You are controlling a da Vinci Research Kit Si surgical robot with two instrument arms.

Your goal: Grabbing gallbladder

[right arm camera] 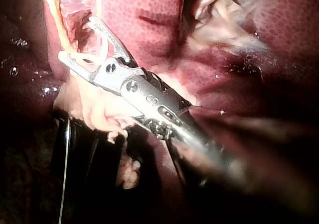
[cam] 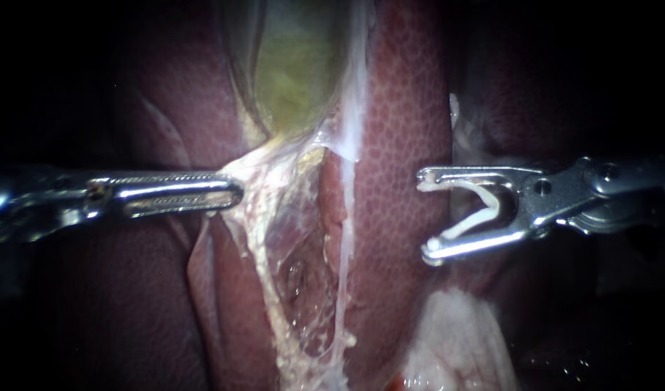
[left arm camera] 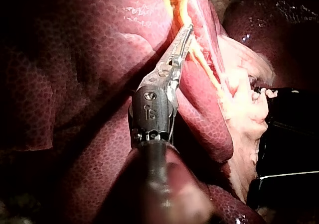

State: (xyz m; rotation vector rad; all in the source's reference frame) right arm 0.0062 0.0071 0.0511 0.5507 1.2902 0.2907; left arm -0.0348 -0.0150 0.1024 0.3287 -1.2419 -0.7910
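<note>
Endoscope view: finds gallbladder [cam: 296,65] at far centre, greenish-yellow, bedded in dark red liver [cam: 408,108]. Grips pale tissue [cam: 263,170] at gallbladder's near end with left instrument [cam: 234,194], jaws narrow and clamped on it from both sides. Holds that tissue stretched taut toward left. Keeps right instrument [cam: 426,213] over liver, right of pale tissue and apart from it, jaws wide. Carries white clip [cam: 484,210] between those jaws, V-shaped, one leg against each jaw. Notes whitish fat [cam: 455,347] near right, below right instrument. Cannot tell whether right jaws touch liver.
</note>
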